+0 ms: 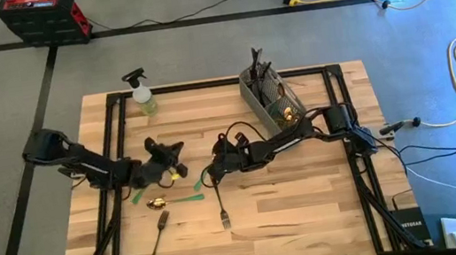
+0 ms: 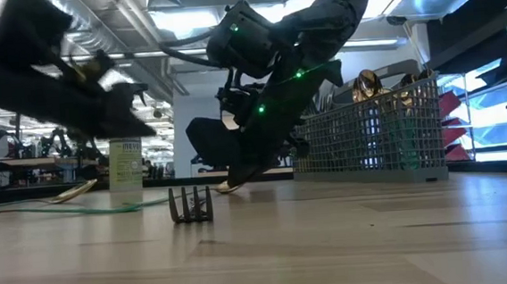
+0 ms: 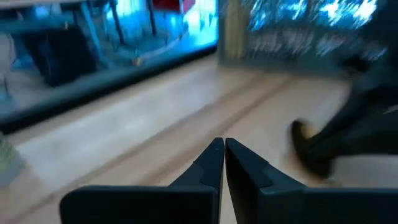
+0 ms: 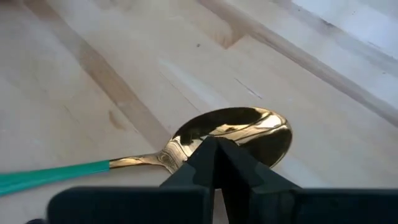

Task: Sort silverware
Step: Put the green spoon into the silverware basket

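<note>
On the pale wooden slatted table [image 1: 312, 214], several pieces of slim silverware were laid out near the middle. A dark fork [image 1: 221, 207] was seen lying on the boards in front of the right gripper [image 1: 210, 176], tines toward the near edge; in the low view its tines [image 2: 191, 204] were seen end-on. A second dark fork [image 1: 157, 241] was placed to the left of it, angled toward the near left corner. Between the two arms a green-handled spoon with a shiny gold bowl [image 4: 239, 134] was laid flat on the wood, its green handle [image 1: 186, 199] pointing toward the right arm's side. More cutlery was stood upright in the grey wire-mesh caddy [image 1: 271, 99] at the far side of the table, right of centre, and a clear spray bottle with a black trigger [image 1: 142, 93] was stood at the far left.

The right gripper was lowered close over the spoon's bowl, its two dark fingers [image 4: 214, 163] clenched together with nothing between them; whether the tips were touching the bowl could not be told. The left gripper [image 1: 175, 163] was held above the table left of centre, its fingers [image 3: 211, 165] likewise pressed shut and empty
</note>
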### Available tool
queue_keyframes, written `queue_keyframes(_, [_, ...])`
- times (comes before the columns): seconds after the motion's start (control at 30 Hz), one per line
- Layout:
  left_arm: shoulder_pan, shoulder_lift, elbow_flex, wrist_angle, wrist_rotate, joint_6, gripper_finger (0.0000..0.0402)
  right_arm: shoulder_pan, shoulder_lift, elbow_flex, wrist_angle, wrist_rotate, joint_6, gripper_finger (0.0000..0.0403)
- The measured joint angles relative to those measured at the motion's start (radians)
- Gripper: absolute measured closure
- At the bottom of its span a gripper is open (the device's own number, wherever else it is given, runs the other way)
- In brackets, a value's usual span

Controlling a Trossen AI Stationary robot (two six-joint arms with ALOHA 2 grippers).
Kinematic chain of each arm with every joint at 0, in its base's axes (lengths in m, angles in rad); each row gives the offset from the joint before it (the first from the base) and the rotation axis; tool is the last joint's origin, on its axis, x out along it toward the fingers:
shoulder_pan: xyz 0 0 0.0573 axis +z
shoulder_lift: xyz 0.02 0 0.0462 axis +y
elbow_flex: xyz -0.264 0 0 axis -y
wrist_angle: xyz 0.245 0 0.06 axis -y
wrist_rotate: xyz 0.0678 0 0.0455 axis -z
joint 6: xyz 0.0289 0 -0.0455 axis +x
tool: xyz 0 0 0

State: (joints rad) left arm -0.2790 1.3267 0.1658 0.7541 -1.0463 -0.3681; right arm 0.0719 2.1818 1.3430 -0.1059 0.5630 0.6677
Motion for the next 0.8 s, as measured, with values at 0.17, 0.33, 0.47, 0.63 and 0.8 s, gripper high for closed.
queue_keyframes(0.17, [-0.143,-0.070,0.000,-0.028,-0.038,0.035,0.0402,0.000,-0.012,0.000,-0.005,-0.008,-0.055,0.0403])
queue_keyframes(0.33, [-0.202,-0.077,0.000,-0.036,-0.039,0.019,0.0402,-0.005,-0.082,0.004,-0.025,-0.061,-0.109,0.0403])
queue_keyframes(0.47, [-0.222,-0.077,0.000,-0.037,-0.037,0.004,0.0402,-0.049,-0.097,0.003,-0.089,-0.158,-0.127,0.0403])
queue_keyframes(0.63, [-0.241,-0.077,0.000,-0.040,-0.030,0.023,0.0402,-0.095,-0.079,0.003,-0.111,-0.256,-0.150,0.0403])
queue_keyframes(0.8, [-0.241,-0.077,0.000,-0.041,-0.029,0.028,0.0402,-0.127,-0.062,0.003,-0.136,-0.268,-0.165,0.0403])
